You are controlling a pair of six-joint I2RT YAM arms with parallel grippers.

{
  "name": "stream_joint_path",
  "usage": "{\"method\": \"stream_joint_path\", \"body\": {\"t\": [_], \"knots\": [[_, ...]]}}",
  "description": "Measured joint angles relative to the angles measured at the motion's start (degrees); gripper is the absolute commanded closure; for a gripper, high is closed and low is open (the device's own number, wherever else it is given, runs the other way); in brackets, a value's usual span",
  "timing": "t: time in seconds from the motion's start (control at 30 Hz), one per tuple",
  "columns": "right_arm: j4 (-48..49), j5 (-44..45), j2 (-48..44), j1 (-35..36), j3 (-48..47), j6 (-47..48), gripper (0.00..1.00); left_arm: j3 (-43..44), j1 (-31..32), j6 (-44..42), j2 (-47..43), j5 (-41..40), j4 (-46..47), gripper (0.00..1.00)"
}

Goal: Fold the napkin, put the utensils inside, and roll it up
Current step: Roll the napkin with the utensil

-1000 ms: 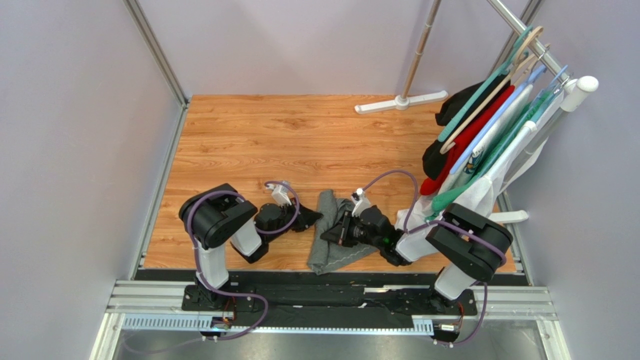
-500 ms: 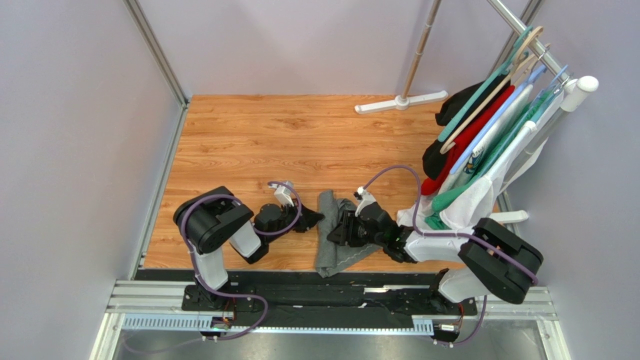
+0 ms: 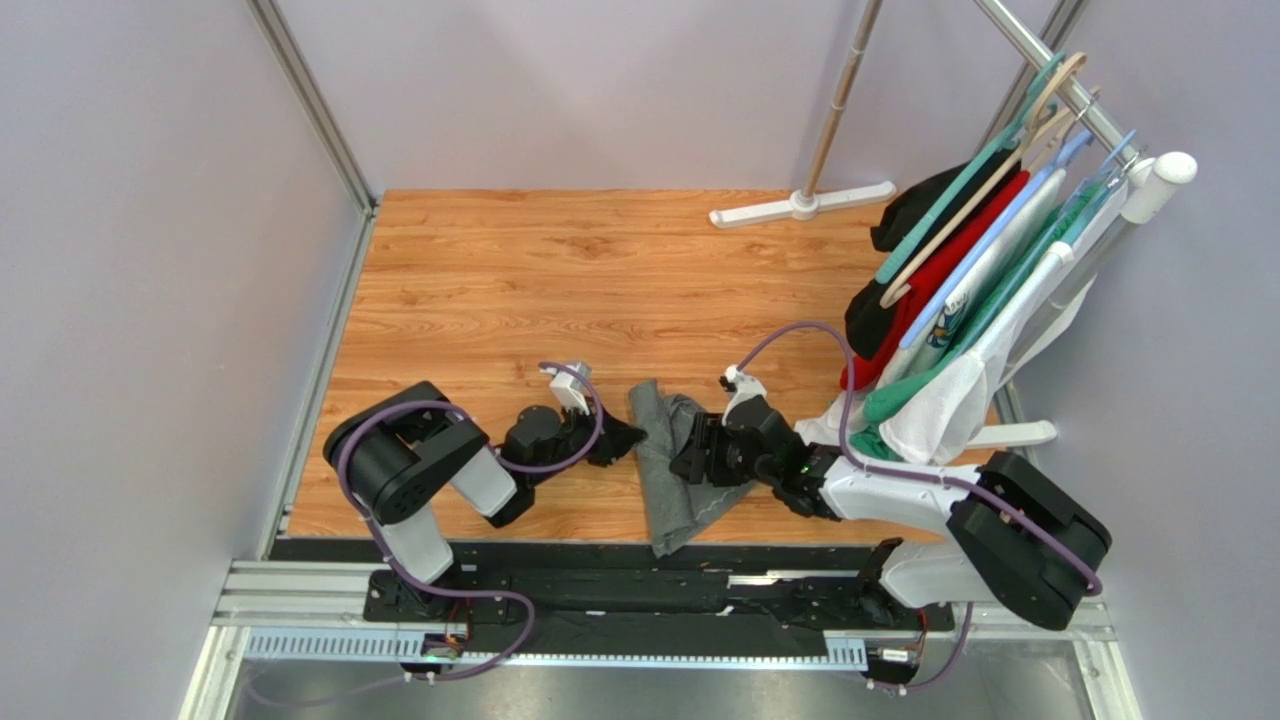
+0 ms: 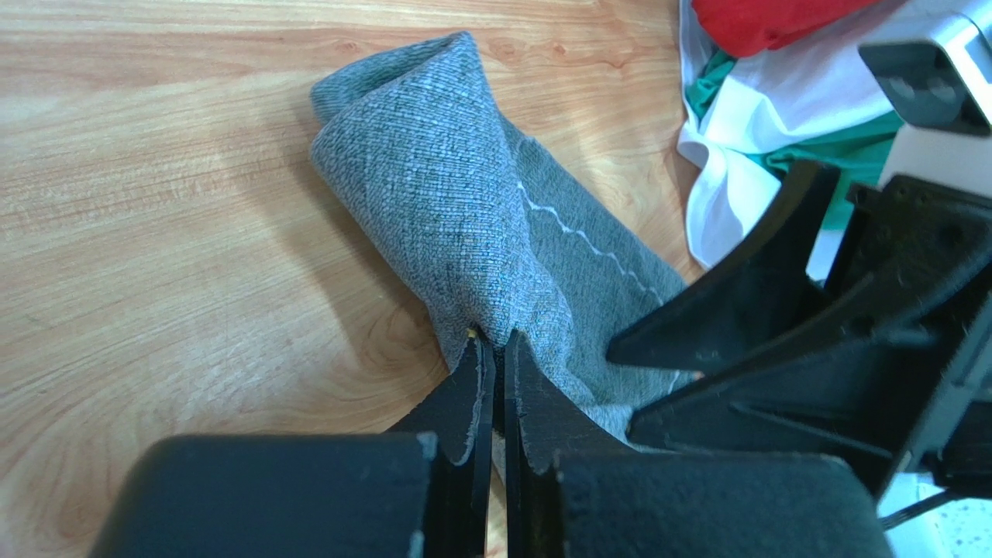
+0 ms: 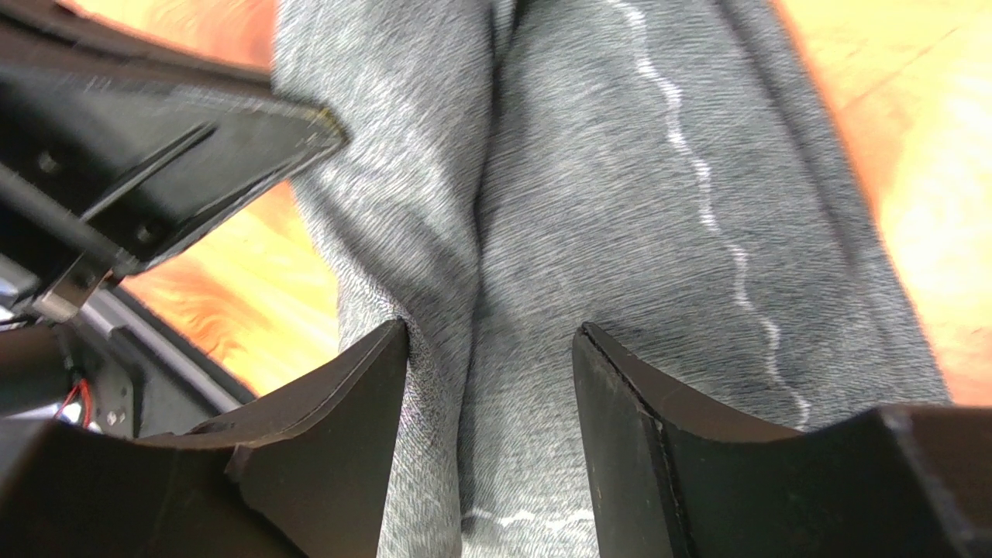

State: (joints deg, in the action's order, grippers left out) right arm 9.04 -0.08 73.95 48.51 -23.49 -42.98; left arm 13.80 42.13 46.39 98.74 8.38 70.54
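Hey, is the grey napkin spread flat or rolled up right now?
Only partly rolled up: the napkin lies as a narrow roll with a flat flap to its right on the wooden table, its layers curling over at the far end.

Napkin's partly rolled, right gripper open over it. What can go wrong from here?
1. The napkin roll looks loose and its far end gapes. With the right gripper open over it, it may unroll.
2. The left gripper is shut against the roll's edge. If cloth is pinched, pulling back could drag it open.
3. No utensils show, so whether they are inside is unconfirmed.
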Motion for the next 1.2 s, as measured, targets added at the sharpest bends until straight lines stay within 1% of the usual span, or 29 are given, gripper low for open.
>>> {"method": "stream_joint_path", "body": {"t": [0.1, 0.3, 0.33, 0.4, 0.53, 0.67, 0.77, 0.87, 1.0, 1.2], "knots": [[0.3, -0.9, 1.7, -1.7, -0.5, 0.5, 0.42, 0.0, 0.0, -1.3, 0.0, 0.2, -0.5, 1.00], [4.2, -4.7, 6.1, -5.2, -2.1, 1.2, 0.41, 0.3, -0.1, -3.8, -0.3, 0.8, -2.1, 1.00], [4.8, -5.1, 6.6, -5.5, -2.3, 1.4, 0.38, 0.3, -0.1, -4.0, -0.4, 0.9, -2.6, 1.00], [5.6, -6.1, 7.0, -5.8, -2.4, 2.3, 0.35, 0.4, -0.1, -4.2, -0.6, 0.9, -3.6, 1.00], [4.8, -7.0, 5.6, -5.9, -2.3, 4.3, 0.34, 2.3, -0.1, -4.1, -2.7, 0.7, -9.1, 1.00], [-0.6, -4.7, -1.4, -4.4, -1.8, 6.3, 0.35, 4.0, -0.1, -4.4, -6.1, 0.3, -16.2, 1.00], [-6.7, 0.4, -5.1, -0.1, -4.6, 7.8, 0.36, 5.1, 0.0, -5.0, -9.1, 0.0, -21.9, 1.00], [-10.7, 5.2, -4.6, 5.5, -8.7, 8.6, 0.38, 6.4, 0.0, -5.7, -11.2, -0.4, -26.8, 1.00], [-15.1, 12.7, 1.6, 13.6, -16.0, 8.7, 0.38, 7.8, 0.0, -5.9, -11.8, -0.5, -30.7, 1.00], [-22.6, 22.4, 10.7, 22.0, -24.3, 8.2, 0.38, 8.3, 0.0, -5.8, -11.8, -0.6, -32.5, 1.00]]}}
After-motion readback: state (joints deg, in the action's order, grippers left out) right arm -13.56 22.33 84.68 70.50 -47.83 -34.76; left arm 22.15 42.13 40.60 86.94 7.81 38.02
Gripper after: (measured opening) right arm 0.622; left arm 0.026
